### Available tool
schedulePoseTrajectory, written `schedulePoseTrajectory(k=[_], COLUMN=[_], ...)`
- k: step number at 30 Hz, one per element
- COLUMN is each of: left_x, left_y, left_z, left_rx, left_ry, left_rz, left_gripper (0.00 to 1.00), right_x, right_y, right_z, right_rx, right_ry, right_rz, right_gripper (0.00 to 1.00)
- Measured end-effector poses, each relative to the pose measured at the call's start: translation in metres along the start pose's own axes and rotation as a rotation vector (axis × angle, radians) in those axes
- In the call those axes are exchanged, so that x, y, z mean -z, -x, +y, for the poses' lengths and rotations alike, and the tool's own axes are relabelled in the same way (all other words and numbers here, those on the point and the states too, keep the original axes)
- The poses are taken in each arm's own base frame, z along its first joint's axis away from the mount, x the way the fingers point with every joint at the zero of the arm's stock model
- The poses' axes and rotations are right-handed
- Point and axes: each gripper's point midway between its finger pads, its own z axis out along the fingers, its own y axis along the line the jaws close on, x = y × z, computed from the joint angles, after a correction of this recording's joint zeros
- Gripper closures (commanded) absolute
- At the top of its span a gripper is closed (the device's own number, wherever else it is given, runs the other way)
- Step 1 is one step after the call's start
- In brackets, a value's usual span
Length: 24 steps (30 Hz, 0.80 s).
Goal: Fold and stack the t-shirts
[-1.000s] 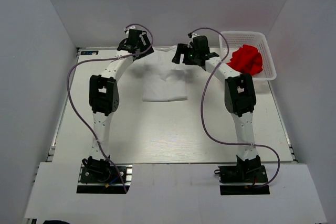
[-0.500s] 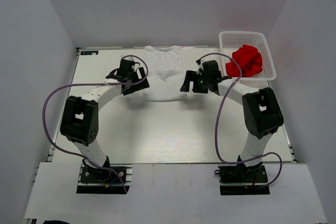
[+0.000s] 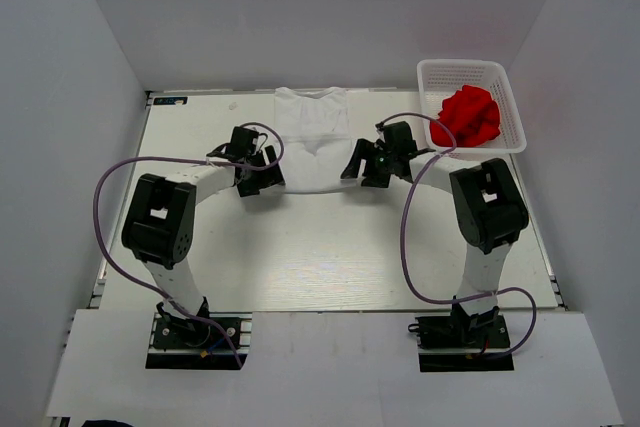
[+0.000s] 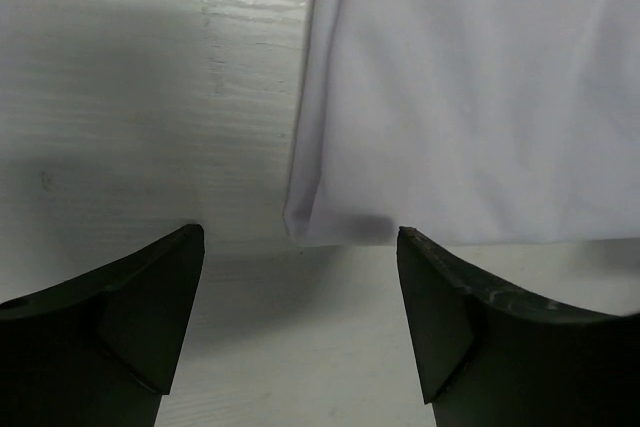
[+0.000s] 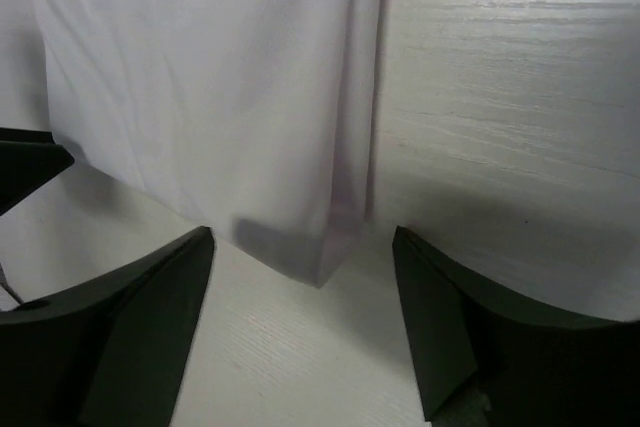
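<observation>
The white t-shirt lies flat at the back middle of the table, its sides folded in to a narrow strip. My left gripper is open and empty just outside its near left corner. My right gripper is open and empty just outside its near right corner. Both pairs of jaws stand wide apart, low over the table, with the shirt corner ahead between them. The red t-shirt lies crumpled in the basket at the back right.
The white mesh basket stands at the back right corner of the table. Grey walls close in the table on three sides. The arm cables loop over the table on both sides.
Both arms have drawn back from the shirt's collar end towards me and now sit at its near corners. The shirt lies as long as before, reaching to the back edge.
</observation>
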Motion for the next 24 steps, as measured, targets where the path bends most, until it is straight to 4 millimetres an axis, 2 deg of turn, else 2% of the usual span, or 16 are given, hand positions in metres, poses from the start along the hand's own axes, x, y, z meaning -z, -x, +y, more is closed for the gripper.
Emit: schedulePoseTrajectory(k=[1, 3, 4, 7, 8, 11, 12, 13, 21, 24], left_x=[0.000, -0.003, -0.004, -0.006, -0.007, -0.010, -0.010, -0.011, -0.012, -0.005], left_y=[0.000, -0.002, -0.003, -0.007, -0.009, -0.013, -0.015, -0.018, -0.021, -0.028], left_z=[-0.002, -0.006, -0.008, -0.013, -0.014, -0.015, -0.015, -0.015, -0.018, -0.014], left_rx=[0.000, 0.003, 0.003, 0.006, 0.006, 0.009, 0.014, 0.015, 0.018, 0.026], left_ry=[-0.014, -0.043, -0.056, -0.095, -0.106, -0.120, -0.125, -0.126, -0.144, -0.125], left_rz=[0.002, 0.003, 0.004, 0.014, 0.017, 0.028, 0.032, 0.041, 0.058, 0.089], left_gripper=[0.18, 0.27, 0.30, 0.47, 0.51, 0.76, 0.94, 1.00, 1.00, 1.00], right_x=[-0.001, -0.004, -0.005, -0.006, -0.007, -0.007, -0.008, -0.008, -0.007, 0.005], right_y=[0.000, -0.003, -0.006, -0.012, -0.015, -0.020, -0.020, -0.020, -0.022, -0.034], right_z=[0.000, -0.002, -0.003, -0.006, -0.007, -0.010, -0.011, -0.011, -0.011, -0.013], right_rx=[-0.009, -0.028, -0.038, -0.056, -0.065, -0.073, -0.076, -0.078, -0.054, -0.024], right_ry=[0.005, 0.002, 0.003, 0.000, -0.001, -0.006, -0.008, -0.008, -0.006, -0.020], right_rz=[0.001, 0.010, 0.020, 0.031, 0.037, 0.047, 0.047, 0.047, 0.047, 0.066], right_gripper=[0.38, 0.48, 0.57, 0.70, 0.79, 0.98, 1.00, 1.00, 1.00, 1.00])
